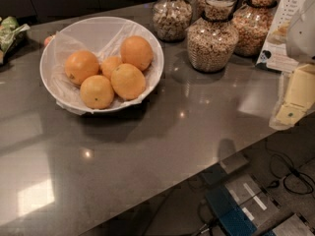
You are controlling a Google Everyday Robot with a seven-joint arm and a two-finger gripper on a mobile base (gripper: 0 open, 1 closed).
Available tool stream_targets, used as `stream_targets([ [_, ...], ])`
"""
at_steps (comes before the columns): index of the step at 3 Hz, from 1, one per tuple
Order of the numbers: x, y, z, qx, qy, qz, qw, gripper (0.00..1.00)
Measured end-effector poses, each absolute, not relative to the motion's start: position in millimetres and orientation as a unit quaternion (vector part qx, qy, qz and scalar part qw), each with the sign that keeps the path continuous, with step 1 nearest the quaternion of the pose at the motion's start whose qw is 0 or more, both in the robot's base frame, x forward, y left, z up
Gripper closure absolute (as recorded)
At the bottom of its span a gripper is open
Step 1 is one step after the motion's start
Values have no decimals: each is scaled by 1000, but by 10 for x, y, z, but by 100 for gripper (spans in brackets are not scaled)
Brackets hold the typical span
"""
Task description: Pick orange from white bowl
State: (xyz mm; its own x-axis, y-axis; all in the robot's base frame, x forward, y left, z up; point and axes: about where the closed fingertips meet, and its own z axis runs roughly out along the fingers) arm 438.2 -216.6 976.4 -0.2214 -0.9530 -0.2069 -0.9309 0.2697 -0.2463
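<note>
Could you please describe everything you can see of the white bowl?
The white bowl is wide, shallow and round, lined with crinkled translucent wrap that overhangs its rim. It sits upright on the grey counter, left of the glass jars, holding five oranges, one smaller. The gripper is at the right edge, well apart from it.

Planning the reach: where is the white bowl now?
The white bowl sits upper left in the camera view, left of the glass jars; the gripper hangs at the right edge.

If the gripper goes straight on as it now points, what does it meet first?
Probably the grey counter, just below the gripper at the right edge; depth is unclear.
</note>
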Motion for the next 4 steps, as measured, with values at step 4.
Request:
stream_targets([
  [4,4934,-938,9768,-682,699,-8,215,0],
])
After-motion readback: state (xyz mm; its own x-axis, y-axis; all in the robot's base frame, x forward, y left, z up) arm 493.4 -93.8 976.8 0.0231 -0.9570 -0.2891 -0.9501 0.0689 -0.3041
